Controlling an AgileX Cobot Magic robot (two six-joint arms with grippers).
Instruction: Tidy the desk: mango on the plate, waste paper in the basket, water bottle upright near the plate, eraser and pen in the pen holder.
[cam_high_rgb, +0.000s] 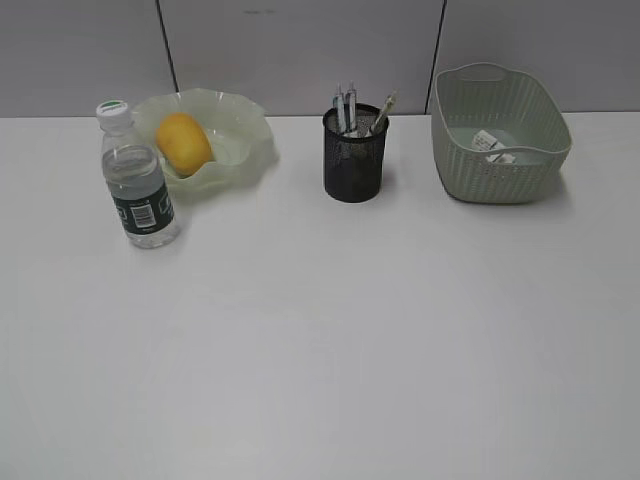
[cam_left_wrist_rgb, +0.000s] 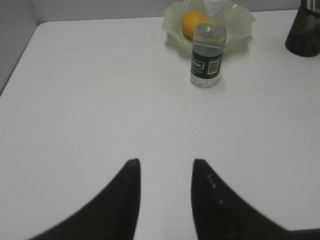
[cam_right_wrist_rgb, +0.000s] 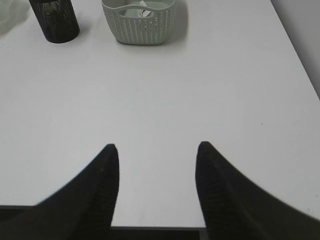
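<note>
Nearest us, both grippers hang over bare desk (cam_high_rgb: 320, 360), the left gripper (cam_left_wrist_rgb: 164, 167) and right gripper (cam_right_wrist_rgb: 157, 150) each with fingers apart and nothing held. Further back the water bottle (cam_high_rgb: 137, 180) stands upright beside the plate (cam_high_rgb: 245, 140) holding the mango (cam_high_rgb: 183, 143). Pens sit in the pen holder (cam_high_rgb: 354, 160), waste paper (cam_high_rgb: 493, 146) in the basket (cam_high_rgb: 500, 175); the tidy looks finished, nothing left to fetch.

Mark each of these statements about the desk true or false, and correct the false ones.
1. The mango lies in the plate. True.
2. The water bottle lies on its side. False: it stands upright beside the plate.
3. The waste paper is inside the basket. True.
4. The pen holder is empty. False: pens stick out of it.
5. The left gripper holds the bottle. False: it holds nothing.
</note>
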